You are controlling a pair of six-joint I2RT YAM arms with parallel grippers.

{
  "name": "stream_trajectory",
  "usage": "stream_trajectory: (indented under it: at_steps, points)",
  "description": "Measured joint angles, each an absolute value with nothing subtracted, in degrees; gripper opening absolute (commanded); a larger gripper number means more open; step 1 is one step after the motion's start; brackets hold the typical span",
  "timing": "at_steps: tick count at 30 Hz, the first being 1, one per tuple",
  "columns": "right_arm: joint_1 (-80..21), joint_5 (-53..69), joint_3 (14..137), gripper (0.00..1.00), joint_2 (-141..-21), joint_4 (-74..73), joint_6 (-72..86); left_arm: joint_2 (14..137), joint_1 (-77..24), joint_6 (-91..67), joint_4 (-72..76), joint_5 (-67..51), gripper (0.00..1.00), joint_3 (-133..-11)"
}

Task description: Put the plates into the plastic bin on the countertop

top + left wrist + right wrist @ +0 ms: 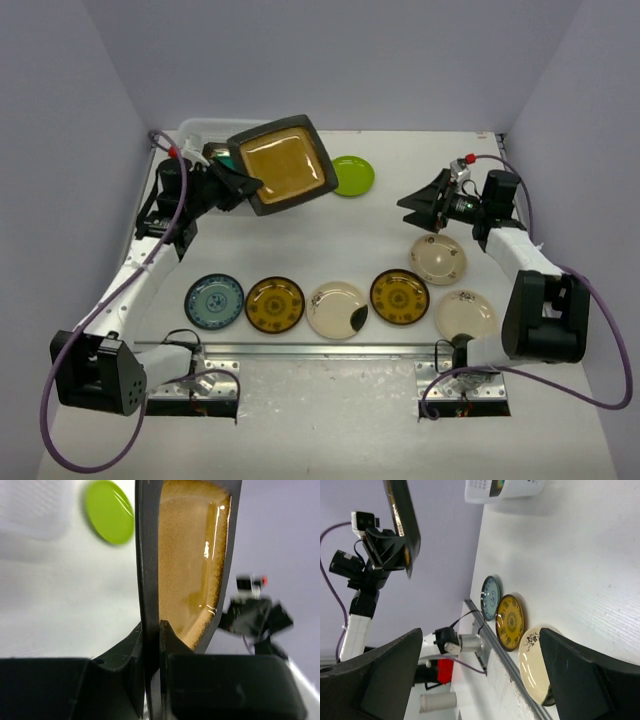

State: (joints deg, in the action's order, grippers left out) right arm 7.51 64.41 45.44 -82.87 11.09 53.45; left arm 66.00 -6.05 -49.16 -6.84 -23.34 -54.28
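Gripping the amber square plate [285, 165] by its rim, left jaws clench; right jaws gape.

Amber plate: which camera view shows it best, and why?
Top external: the amber plate shows nearly its whole square face and dark rim. Left wrist crops it, nearly edge-on; right wrist shows only a distant, edge-on sliver.

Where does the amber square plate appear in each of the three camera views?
Top external: the amber square plate is upper left of centre, tilted, held by the left gripper next to the bin.
Left wrist: centre, upright and edge-on, clamped in the gripper.
Right wrist: top left, a dark edge-on sliver.
Shared landmark: the white bin, blurred top left and top centre.
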Motion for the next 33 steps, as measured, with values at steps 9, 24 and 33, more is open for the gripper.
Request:
stream_trajectory:
  at_steps: [9,24,33]
  points:
    - [7.97,64.52,38.89,0.99,-74.42,16.01,59.81,75.89,3.14,-63.14,-11.79,5.57,0.0,-60.12]
    - [7.97,65.19,33.32,0.99,-69.33,20.06,64.16,102.79,3.08,-73.92,-18.08,19.0,0.0,-80.27]
    - [7.97,65.28,32.46,0.99,-69.54,20.53,64.1,108.28,-1.36,-77.13,-20.88,20.86,0.0,-84.17]
